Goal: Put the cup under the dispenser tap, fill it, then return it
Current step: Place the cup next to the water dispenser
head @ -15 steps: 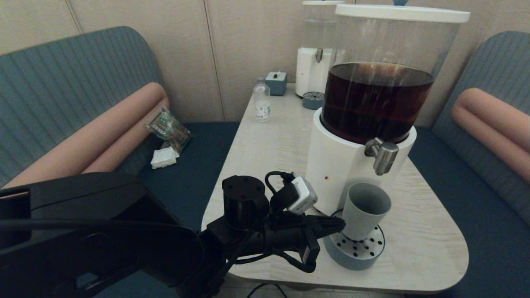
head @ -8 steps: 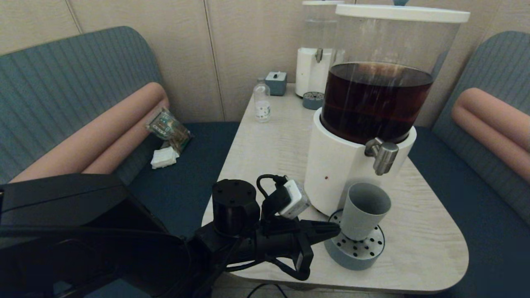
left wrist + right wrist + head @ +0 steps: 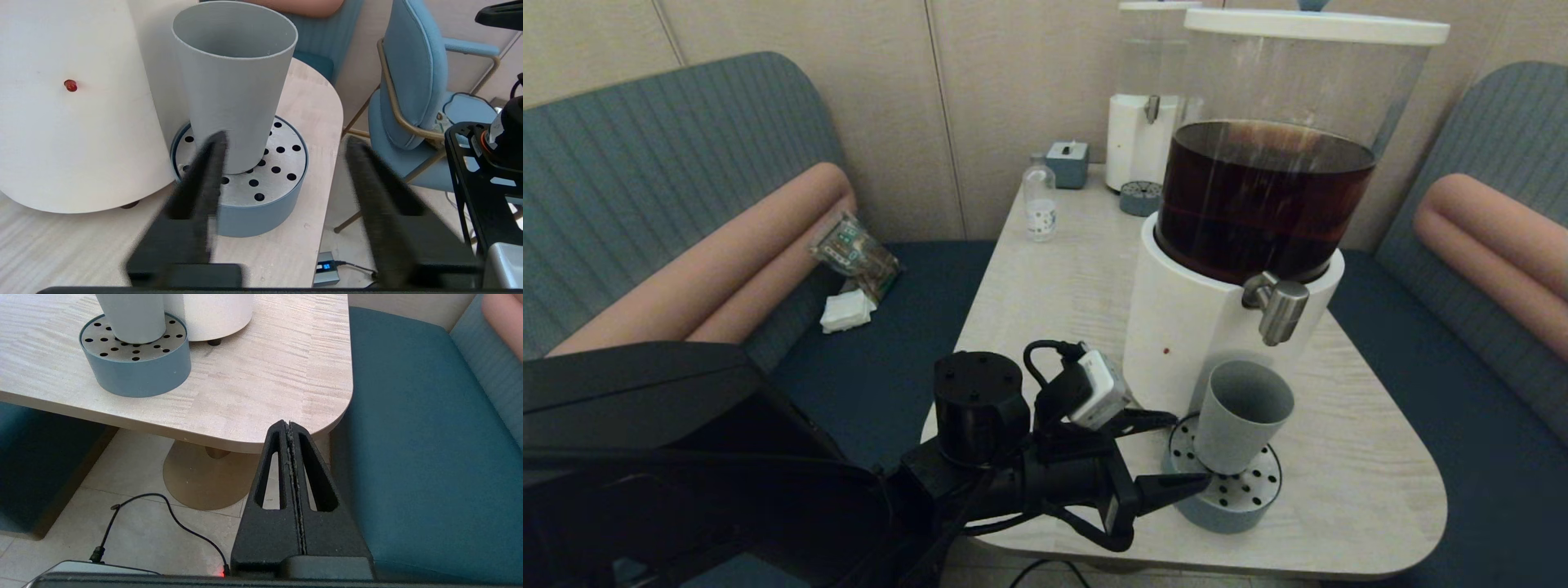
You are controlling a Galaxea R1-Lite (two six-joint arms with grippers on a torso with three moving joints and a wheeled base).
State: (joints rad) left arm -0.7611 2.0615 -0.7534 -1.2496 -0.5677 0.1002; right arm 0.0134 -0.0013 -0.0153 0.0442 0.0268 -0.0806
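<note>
The grey-blue cup point(image 3: 1243, 412) stands upright on the round drip tray point(image 3: 1225, 510), directly below the steel dispenser tap point(image 3: 1278, 308) of the large dispenser holding dark brown liquid. No liquid shows in the part of the cup's inside that I can see. My left gripper point(image 3: 1191, 452) is open just left of the cup's base, at tray height. In the left wrist view the cup point(image 3: 237, 81) stands past the left gripper point(image 3: 286, 139), and one finger point(image 3: 204, 171) overlaps the cup's foot. My right gripper point(image 3: 289, 424) is shut on nothing, parked below the table's front right corner.
The large dispenser's white base point(image 3: 1184, 343) stands close behind the left gripper. A smaller white dispenser point(image 3: 1139, 139), a second small drip tray point(image 3: 1140, 198), a clear bottle point(image 3: 1039, 202) and a small box point(image 3: 1067, 163) stand at the table's far end. Blue benches flank the table point(image 3: 1356, 490).
My left gripper's fingers, together at the cup's side before, have spread apart, and the arm has drawn back slightly to the left. The cup has stayed on the tray.
</note>
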